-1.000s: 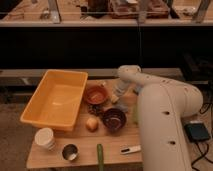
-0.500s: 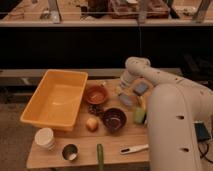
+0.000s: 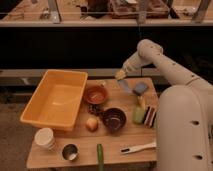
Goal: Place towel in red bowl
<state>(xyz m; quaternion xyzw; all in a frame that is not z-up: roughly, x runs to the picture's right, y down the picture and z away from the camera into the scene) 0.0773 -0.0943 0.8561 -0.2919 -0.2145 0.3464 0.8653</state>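
Note:
The red bowl (image 3: 95, 94) sits at the back middle of the wooden table (image 3: 85, 142), right of the yellow bin. A grey-blue cloth that looks like the towel (image 3: 127, 86) hangs from my gripper over the back right of the table, with a blue-grey piece (image 3: 141, 88) beside it. My gripper (image 3: 120, 75) hangs at the end of the white arm (image 3: 160, 60), holding the towel by its upper end, to the right of and behind the red bowl.
A large yellow bin (image 3: 55, 97) fills the left side. A dark bowl (image 3: 114, 119), a round fruit (image 3: 91, 123), a green can (image 3: 138, 115), a striped object (image 3: 150, 116), a white cup (image 3: 44, 137), a metal cup (image 3: 70, 152), a green vegetable (image 3: 100, 157) and a white brush (image 3: 137, 148) are also on the table.
The arm has moved mainly upward. The gripper has risen from near the table top to well above it, now holding the towel.

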